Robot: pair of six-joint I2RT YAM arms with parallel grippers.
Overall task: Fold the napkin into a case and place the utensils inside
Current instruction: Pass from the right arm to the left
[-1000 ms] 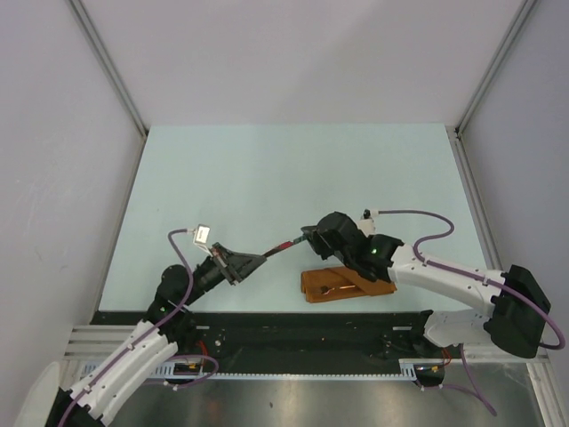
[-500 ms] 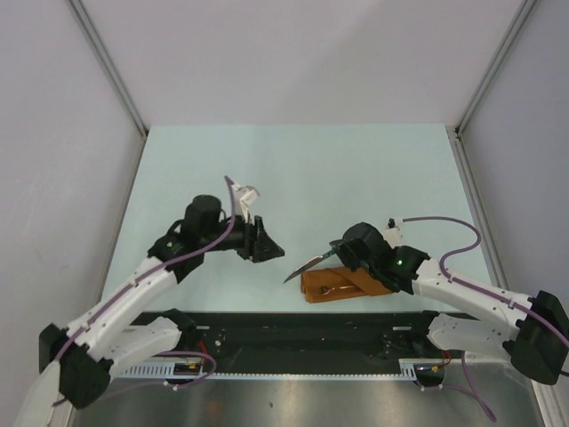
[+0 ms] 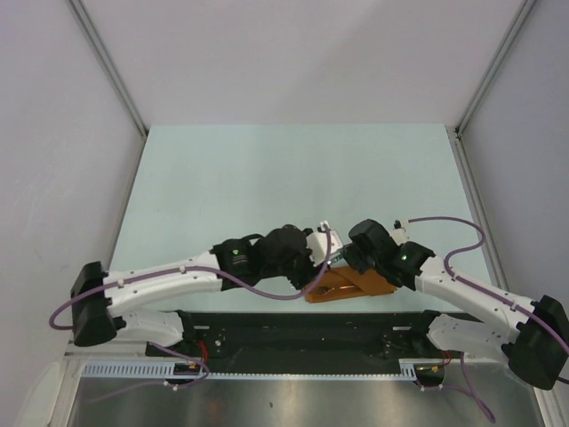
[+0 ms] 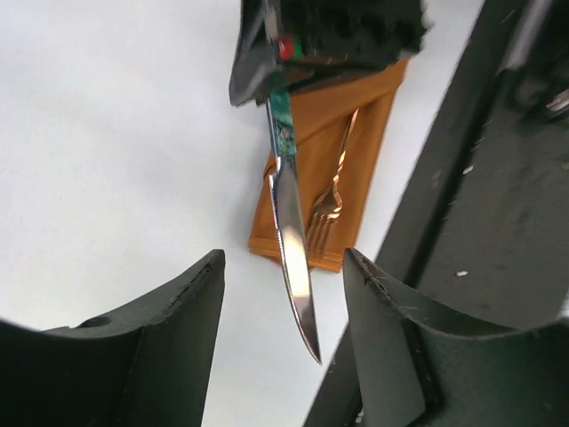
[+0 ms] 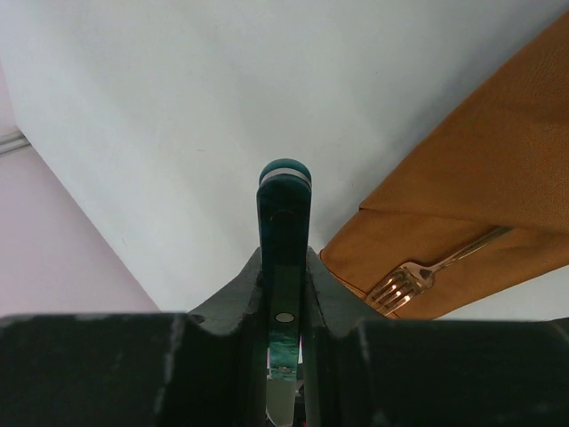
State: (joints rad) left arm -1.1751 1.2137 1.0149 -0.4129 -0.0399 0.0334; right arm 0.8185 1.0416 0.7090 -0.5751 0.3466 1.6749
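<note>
Gripping one teal-handled knife, right tool; left tool apart; one fork in one case

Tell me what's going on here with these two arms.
The right arm's fingers are clamped on the teal handle of a knife, holding it beside the folded orange napkin case. A fork already sits tucked in that case. The left arm's fingers stand open, facing the knife's blade.

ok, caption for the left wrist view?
Right gripper holds the teal knife by the napkin case, fork tucked in.
</note>
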